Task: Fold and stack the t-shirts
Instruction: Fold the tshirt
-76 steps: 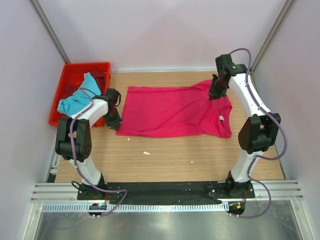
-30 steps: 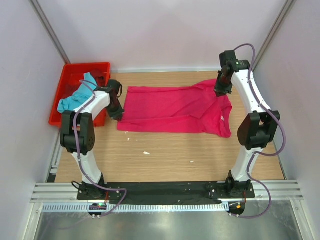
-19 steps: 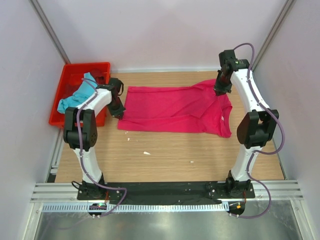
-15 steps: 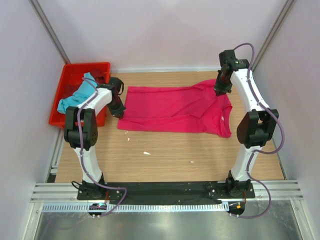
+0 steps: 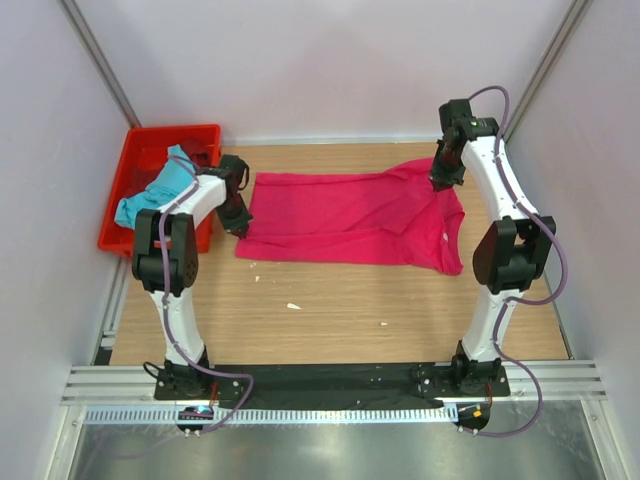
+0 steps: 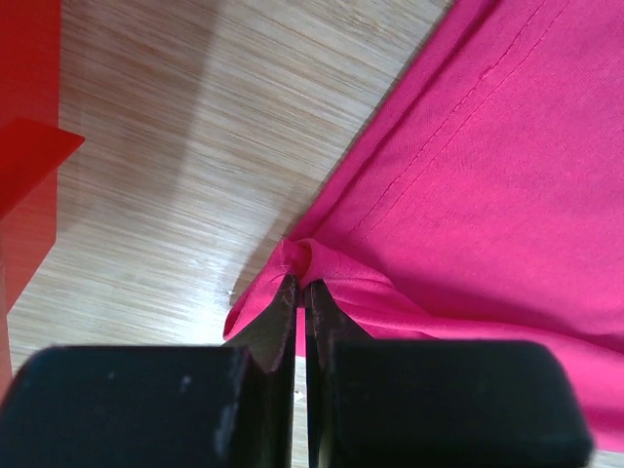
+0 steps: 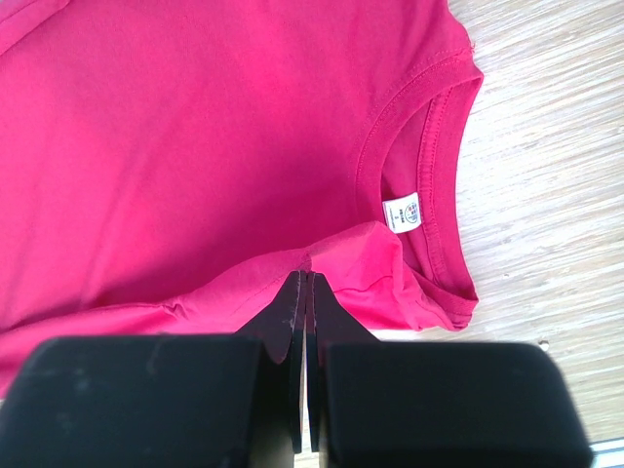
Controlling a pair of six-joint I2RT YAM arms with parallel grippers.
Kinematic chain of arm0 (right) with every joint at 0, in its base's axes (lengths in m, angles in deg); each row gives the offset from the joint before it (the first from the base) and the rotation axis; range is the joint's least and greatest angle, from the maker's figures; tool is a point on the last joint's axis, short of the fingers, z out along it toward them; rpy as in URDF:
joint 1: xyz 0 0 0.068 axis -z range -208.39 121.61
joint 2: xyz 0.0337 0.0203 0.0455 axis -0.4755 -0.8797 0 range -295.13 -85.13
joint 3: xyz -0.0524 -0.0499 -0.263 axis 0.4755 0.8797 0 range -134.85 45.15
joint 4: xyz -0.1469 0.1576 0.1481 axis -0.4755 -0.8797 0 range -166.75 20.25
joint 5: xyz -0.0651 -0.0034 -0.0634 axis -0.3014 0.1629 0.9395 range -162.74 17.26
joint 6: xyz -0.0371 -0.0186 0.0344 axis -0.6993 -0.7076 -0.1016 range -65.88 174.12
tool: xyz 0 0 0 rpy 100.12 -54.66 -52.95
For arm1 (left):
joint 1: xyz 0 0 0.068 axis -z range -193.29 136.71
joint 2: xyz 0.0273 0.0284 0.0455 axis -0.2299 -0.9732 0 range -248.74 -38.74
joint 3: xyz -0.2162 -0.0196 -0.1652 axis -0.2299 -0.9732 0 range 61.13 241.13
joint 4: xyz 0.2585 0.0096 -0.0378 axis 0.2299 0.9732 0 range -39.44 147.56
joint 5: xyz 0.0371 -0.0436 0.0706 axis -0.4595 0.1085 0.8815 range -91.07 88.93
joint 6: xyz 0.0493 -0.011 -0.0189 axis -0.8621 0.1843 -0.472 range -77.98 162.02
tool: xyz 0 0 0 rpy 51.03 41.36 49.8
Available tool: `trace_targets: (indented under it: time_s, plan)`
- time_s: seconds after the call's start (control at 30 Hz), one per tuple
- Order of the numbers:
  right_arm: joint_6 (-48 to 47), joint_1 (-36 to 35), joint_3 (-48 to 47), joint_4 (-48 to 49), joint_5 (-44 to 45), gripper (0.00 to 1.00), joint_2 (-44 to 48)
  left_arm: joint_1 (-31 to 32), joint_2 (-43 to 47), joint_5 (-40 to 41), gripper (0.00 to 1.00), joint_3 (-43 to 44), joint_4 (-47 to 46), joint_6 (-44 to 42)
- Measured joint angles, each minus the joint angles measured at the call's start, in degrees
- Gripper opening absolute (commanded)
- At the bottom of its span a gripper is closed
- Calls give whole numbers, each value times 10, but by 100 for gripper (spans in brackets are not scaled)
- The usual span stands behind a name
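The magenta-pink t-shirt (image 5: 350, 220) lies spread across the wooden table, collar to the right. My left gripper (image 5: 238, 224) is at its left hem corner, shut on a pinch of pink cloth (image 6: 322, 255). My right gripper (image 5: 438, 184) is at the far right by the shoulder, shut on a fold of the same shirt (image 7: 331, 255) just beside the collar and its white label (image 7: 402, 213). The turquoise-blue t-shirt (image 5: 152, 194) lies crumpled in the red crate (image 5: 150, 138) at the far left.
The crate's red wall (image 6: 24, 175) stands close to the left of my left gripper. Pale walls close in the table at the back and on both sides. Small white specks (image 5: 293, 306) lie on the wood near the shirt's front edge.
Both grippers have shifted slightly toward the far side with the cloth, and the shirt's left near corner has drawn back. Over the last half second almost nothing moves.
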Motion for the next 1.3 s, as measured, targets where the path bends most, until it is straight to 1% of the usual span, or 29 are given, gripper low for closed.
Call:
trace_targets:
  time_s: [0.07, 0.13, 0.17, 0.2, 0.27, 0.3, 0.33, 0.4, 0.47, 0.5, 0.57, 0.6, 0.7, 0.87, 0.97, 1.13, 1.3]
  plan:
    - [0, 0, 0, 0, 2, 1, -1, 0, -1, 0, 2, 3, 0, -2]
    - [0, 1, 0, 0, 2, 1, -1, 0, -1, 0, 11, 6, 0, -4]
    - [0, 1, 0, 0, 2, 1, -1, 0, -1, 0, 18, 8, 0, -6]
    - [0, 1, 0, 0, 2, 1, -1, 0, -1, 0, 33, 8, 0, -9]
    - [1, 1, 0, 0, 2, 1, -1, 0, -1, 4, 44, 8, 0, -14]
    - [1, 1, 0, 0, 2, 1, -1, 0, -1, 7, 53, 8, 0, -15]
    - [2, 1, 0, 0, 3, 1, -1, 0, 2, 11, 56, 8, 0, -17]
    - [3, 1, 0, 0, 3, 1, -2, 1, 18, 20, 60, 0, -1, -18]
    - [3, 1, 0, 0, 7, 1, -2, 2, 47, 24, 60, -13, -4, -21]
    - [3, 1, 0, 0, 8, 1, -2, 2, 67, 24, 55, -21, -6, -23]
    - [5, 1, 0, 0, 11, 1, -3, 5, 111, 19, 49, -39, -12, -25]
    - [7, 1, 1, 0, 13, 1, -4, 7, 136, 10, 42, -50, -18, -26]
    - [16, 1, 6, 0, 21, 1, -4, 13, 171, -18, 34, -75, -36, -27]
    - [26, 1, 28, 0, 36, 1, -4, 23, 151, -60, 30, -119, -62, -28]
    - [31, 1, 46, 2, 44, 1, -3, 24, 125, -72, 29, -124, -65, -28]
    - [33, 2, 80, 5, 53, 1, 2, 24, 103, -76, 29, -124, -76, -31]
    - [32, 5, 91, 11, 52, 1, 10, 24, 88, -72, 28, -128, -84, -41]
